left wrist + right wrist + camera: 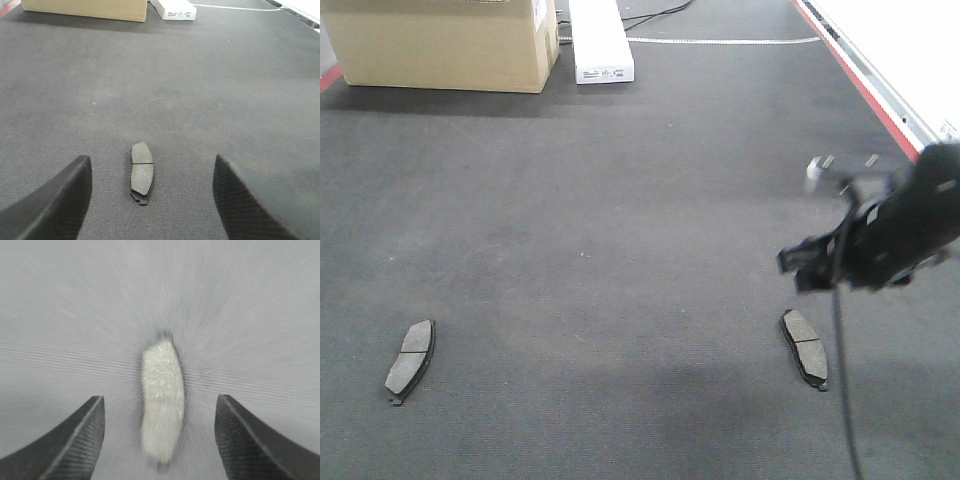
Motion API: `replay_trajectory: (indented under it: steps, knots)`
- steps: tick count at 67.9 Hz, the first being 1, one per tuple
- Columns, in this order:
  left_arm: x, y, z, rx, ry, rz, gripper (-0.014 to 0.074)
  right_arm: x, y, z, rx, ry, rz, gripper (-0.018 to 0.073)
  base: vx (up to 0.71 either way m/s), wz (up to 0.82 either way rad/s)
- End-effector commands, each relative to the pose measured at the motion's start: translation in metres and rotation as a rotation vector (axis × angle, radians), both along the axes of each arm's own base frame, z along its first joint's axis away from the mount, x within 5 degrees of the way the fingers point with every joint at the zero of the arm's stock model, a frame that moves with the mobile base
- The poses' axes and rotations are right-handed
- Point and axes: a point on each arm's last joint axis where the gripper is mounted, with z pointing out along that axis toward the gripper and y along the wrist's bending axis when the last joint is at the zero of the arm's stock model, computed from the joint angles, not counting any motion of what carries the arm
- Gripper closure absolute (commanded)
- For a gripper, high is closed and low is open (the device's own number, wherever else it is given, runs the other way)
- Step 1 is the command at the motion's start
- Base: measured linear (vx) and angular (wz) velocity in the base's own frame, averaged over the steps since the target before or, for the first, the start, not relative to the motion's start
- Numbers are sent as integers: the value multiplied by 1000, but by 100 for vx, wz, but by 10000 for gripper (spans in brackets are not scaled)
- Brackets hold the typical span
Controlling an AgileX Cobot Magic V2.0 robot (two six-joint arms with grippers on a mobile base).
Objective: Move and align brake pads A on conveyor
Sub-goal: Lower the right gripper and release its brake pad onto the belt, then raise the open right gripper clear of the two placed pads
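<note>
On the wide, matte charcoal-black, felt-textured conveyor (620, 220), two small, flat, oblong brake pads with dark grey friction faces lie face up. They are well apart, both towards the near edge of the front-facing view. Left pad (410, 360): long axis roughly front to back, far end leaning slightly right, cross groove visible over its middle. Right pad (804, 348): same general lie, far end leaning slightly left, groove also visible. Left wrist view: left jaws spread wide, holding nothing. The two black textured fingers (55, 205) stand either side of the left pad (142, 170), clear of it, with the pad roughly centred in the gap and lying lengthwise. A small metal tab shows at the pad's near end. Right wrist view heavily blurred: right jaws likewise wide open and empty. Their black fingers (70, 440) flank a pale oblong smear that reads as the right pad (162, 400), apart from it on both sides. In the front-facing view the right arm (900, 225) is a blurred black mass above and just right of the right pad, off the surface; jaw opening cannot be read from that angle. A red strip (860, 85) runs along the conveyor's right edge, with a bright white surface (910, 40) beyond it. A tan cardboard box (450, 45) and a long white carton (600, 40) sit at the far end.
</note>
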Motion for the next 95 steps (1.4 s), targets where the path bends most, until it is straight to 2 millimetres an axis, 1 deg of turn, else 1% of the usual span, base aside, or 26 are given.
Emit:
replay_trajectory:
  steps: [1,2,5,7,8,13,17,21,24,25,32,33,34,35,41,46,48,55,63,71,95]
  knots:
    - [2,-1,14,-24,-86,-2,94,-20,-5,50,3,-168,7,96,0,0]
    - [2,-1,14,-24,-86,-2,94,-28,-6,59,4,-202,7,96,0,0]
    - [2,-1,14,-24,-86,-2,94,-39,-8,66,5,-243,7,96,0,0]
    - [2,-1,14,-24,-86,-2,94,-50,-10,74,8,-288,7,96,0,0]
    - [2,-1,14,-24,-86,-2,94,-52,-10,73,8,-294,7,96,0,0]
    - [2,-1,14,-24,-86,-2,94,-80,-14,84,26,-379,-3,96,0,0]
    - [2,-1,14,-24,-86,-2,94,-98,-17,83,30,-410,-4,96,0,0]
    - [2,-1,14,-24,-86,-2,94,-122,-20,90,40,-481,-5,96,0,0]
    - [2,-1,14,-24,-86,-2,94,-134,-22,87,44,-503,-6,96,0,0]
    - [2,-1,14,-24,-86,-2,94,-141,-23,92,48,-533,-6,96,0,0]
    - [2,-1,14,-24,-86,-2,94,-174,-28,87,60,-617,-8,96,0,0]
    - [2,-1,14,-24,-86,-2,94,-176,-28,89,62,-629,-9,96,0,0]
    - [2,-1,14,-24,-86,-2,94,-185,-29,89,66,-658,-9,96,0,0]
    - [2,-1,14,-24,-86,-2,94,-187,-30,87,66,-660,-9,96,0,0]
    - [2,-1,14,-24,-86,-2,94,-216,-34,83,79,-747,-11,96,0,0]
    - [2,-1,14,-24,-86,-2,94,-233,-36,73,85,-799,-12,96,0,0]
    - [2,-1,14,-24,-86,-2,94,-242,-38,73,91,-835,-12,96,0,0]
    - [2,-1,14,-24,-86,-2,94,-262,-40,62,96,-915,-9,96,0,0]
    - [2,-1,14,-24,-86,-2,94,-277,-43,49,95,-989,-6,96,0,0]
    - [2,-1,14,-24,-86,-2,94,-282,-44,40,83,-1039,-5,96,0,0]
    - [2,-1,14,-24,-86,-2,94,-283,-44,42,87,-1069,-6,96,0,0]
